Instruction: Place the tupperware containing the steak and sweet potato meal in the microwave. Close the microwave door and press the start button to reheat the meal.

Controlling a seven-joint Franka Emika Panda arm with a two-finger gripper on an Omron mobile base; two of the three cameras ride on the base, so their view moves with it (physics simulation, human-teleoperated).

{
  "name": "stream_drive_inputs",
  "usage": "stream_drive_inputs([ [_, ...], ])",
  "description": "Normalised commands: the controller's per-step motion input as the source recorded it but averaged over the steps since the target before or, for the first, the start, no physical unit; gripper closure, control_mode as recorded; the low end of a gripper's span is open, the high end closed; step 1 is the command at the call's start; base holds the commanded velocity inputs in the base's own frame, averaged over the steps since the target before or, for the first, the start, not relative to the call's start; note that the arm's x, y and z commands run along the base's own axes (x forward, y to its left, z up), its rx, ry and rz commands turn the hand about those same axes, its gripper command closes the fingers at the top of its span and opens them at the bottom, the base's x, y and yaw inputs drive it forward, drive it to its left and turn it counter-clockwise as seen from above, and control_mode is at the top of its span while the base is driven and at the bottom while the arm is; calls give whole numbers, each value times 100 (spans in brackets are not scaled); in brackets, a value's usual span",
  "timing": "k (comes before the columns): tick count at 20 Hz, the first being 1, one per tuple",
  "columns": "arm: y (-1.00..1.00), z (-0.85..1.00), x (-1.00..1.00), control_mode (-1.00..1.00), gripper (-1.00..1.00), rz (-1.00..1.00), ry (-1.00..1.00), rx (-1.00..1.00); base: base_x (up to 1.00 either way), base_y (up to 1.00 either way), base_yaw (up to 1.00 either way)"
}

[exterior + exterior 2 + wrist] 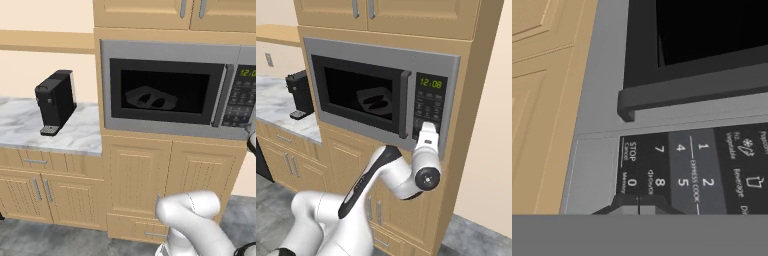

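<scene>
Behind the shut microwave door [361,97], the tupperware [375,99] sits inside the microwave [381,95]. At the right, the gripper [427,129], fingers pressed together, rests against the keypad's [428,107] bottom edge, where the start button likely lies.

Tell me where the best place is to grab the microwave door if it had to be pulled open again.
Grip the dark vertical bar handle on the microwave door, at the edge beside the keypad. Come straight at it from the front, fingers either side of the bar. It stands slightly proud of the closed door, probably leaving room behind. The gripper, shut, is already at the keypad next to it.
</scene>
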Motion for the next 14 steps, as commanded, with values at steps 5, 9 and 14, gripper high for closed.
stream_drive_inputs([
  [5, -24, -14, 7, -100, 100, 0, -1, 0, 0, 0, 0],
  [9, -15, -19, 12, -100, 100, 0, -2, 0, 0, 0, 0],
  [14, -15, -10, 18, -100, 100, 0, -2, 0, 0, 0, 0],
])
